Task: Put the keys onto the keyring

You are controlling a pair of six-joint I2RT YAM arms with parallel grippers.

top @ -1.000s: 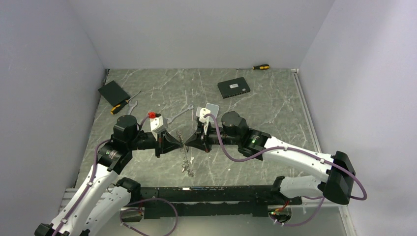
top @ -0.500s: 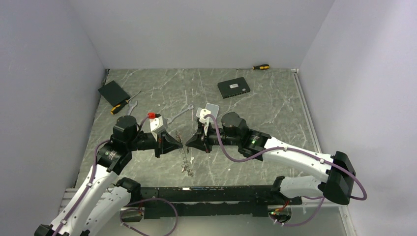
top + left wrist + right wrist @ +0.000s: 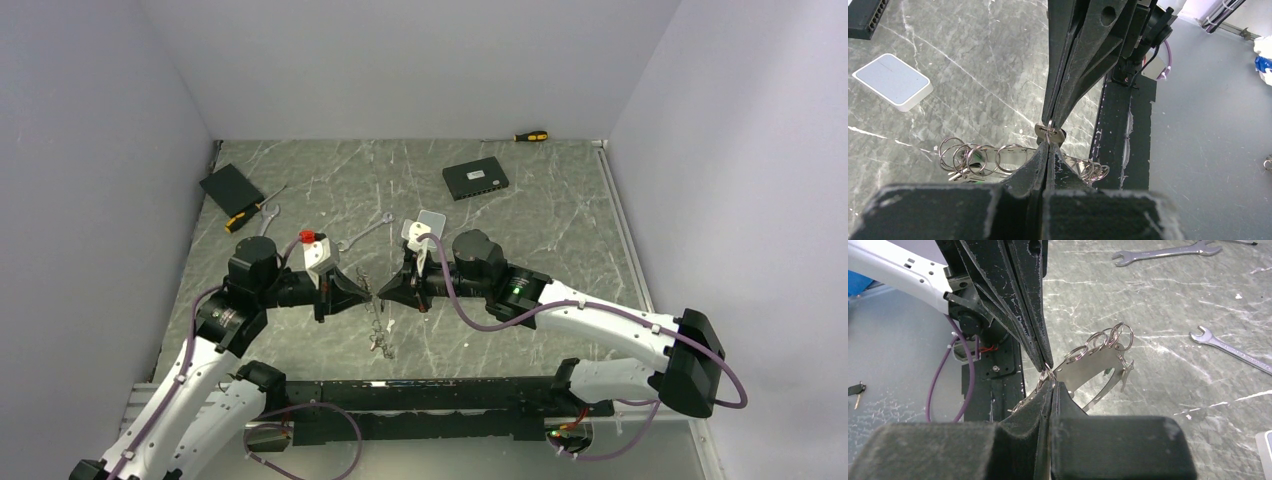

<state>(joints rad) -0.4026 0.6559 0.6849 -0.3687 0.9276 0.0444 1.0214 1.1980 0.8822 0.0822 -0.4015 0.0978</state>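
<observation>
Two tools meet tip to tip above the near middle of the counter [image 3: 560, 240], each arm reaching in sideways from its own side. The left tool [image 3: 1048, 151] has its fingers pressed together, and so does the right tool [image 3: 1051, 386].

Right where the tips meet sit a small split ring [image 3: 1049, 129] and the flat silver head of a key [image 3: 1055, 135]. I cannot tell which tool pinches which of the two.

The keyring [image 3: 1094, 364] hangs just below that meeting point. It is a curved silvery band that passes behind the fingertips in both wrist views, and it carries bunches of small rings [image 3: 965, 156] toward each end. Whether its lowest end touches the counter I cannot tell.

On the counter a white box [image 3: 894, 82] lies just behind the right tool, and a black switch box [image 3: 475, 179] lies farther back. Also there are a long wrench [image 3: 1168, 251] and a second wrench [image 3: 1230, 349]. A yellow-handled screwdriver [image 3: 530, 136] lies by the back wall. At the left is a black box [image 3: 231, 186] with another screwdriver [image 3: 243, 216] beside it.
</observation>
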